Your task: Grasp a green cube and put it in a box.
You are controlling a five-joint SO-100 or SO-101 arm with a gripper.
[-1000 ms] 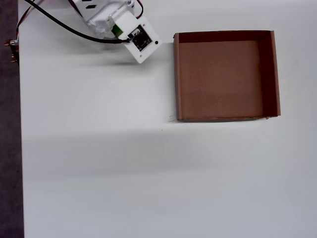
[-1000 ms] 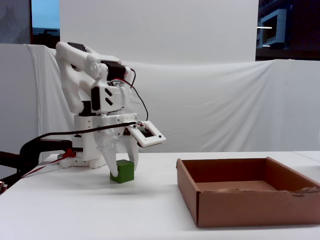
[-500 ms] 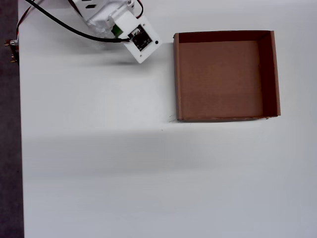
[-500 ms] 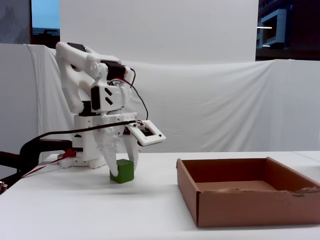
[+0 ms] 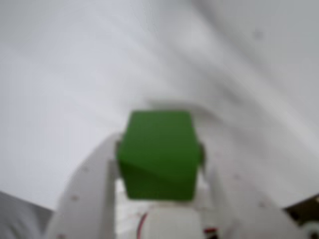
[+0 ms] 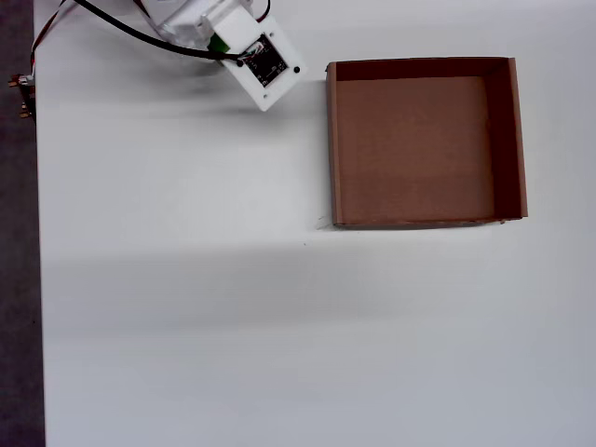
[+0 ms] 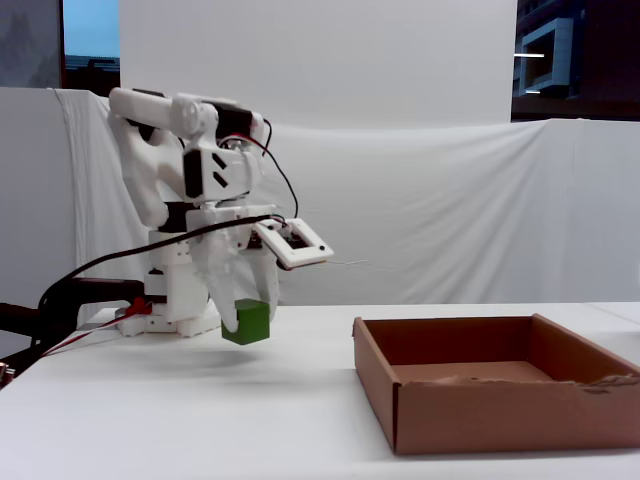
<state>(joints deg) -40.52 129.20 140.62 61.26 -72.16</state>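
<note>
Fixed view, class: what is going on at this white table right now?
A white robot arm holds a small bright-green cube in its gripper, the jaws closed on either side of it. The cube hangs just above the white table, clear of the surface. The shallow brown cardboard box sits to the right in the fixed view, empty. The cube has not yet been carried over to it.

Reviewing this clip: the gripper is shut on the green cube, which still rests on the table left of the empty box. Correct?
Not quite. The gripper is shut on the green cube, but the fixed view shows the cube lifted clear of the table, not resting on it. It is left of the box, which is empty in the overhead view.
</note>
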